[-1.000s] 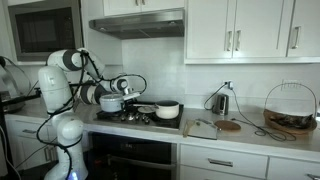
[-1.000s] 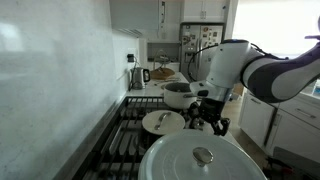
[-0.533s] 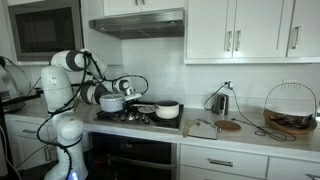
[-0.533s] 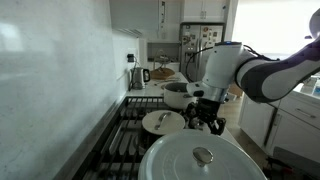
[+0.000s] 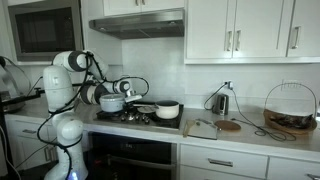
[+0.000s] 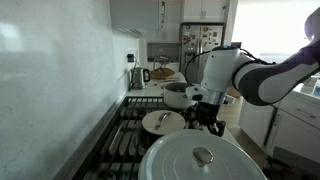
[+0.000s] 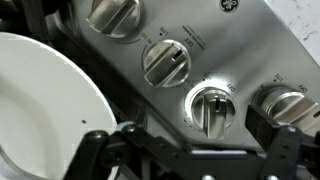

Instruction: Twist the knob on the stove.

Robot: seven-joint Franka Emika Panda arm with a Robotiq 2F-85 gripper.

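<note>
The stove (image 5: 140,118) is a black gas cooktop with dark grates (image 6: 128,140). Its steel front panel carries a row of round silver knobs in the wrist view. One knob (image 7: 213,108) lies between my two dark fingers, and another knob (image 7: 166,62) sits up and to the left of it. My gripper (image 7: 185,135) is open and hovers just above the panel, with its fingers either side of the knob and not touching it. In both exterior views the gripper (image 6: 206,121) points down at the stove's front edge (image 5: 133,102).
A white pan lid (image 7: 40,110) sits beside the knobs and also shows on the grates (image 6: 163,122). A white lidded pot (image 6: 200,160) is nearest the camera, and another pot (image 6: 178,94) stands behind. On the counter are a wooden board, a kettle (image 5: 220,102) and a wire basket (image 5: 290,108).
The arm has barely moved at the stove's front edge. The gripper stays open at the knob panel.
</note>
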